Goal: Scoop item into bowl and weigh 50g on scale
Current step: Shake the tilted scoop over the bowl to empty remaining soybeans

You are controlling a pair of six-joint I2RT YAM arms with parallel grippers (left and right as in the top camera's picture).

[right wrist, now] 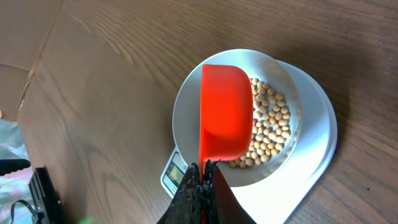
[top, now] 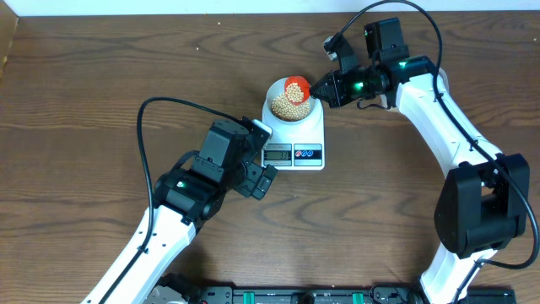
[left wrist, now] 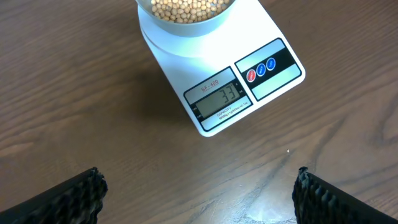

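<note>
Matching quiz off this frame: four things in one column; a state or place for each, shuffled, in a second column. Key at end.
1. red plastic scoop
2. small round pale bowl
3. flat white rectangular kitchen scale
4. left gripper

A. jaws wide open, holding nothing
B. display reads 33
C. on the scale, holding small tan beans
D. over the bowl, clamped in the right gripper

Pairs: 1-D, 2-C, 3-B, 4-A
</note>
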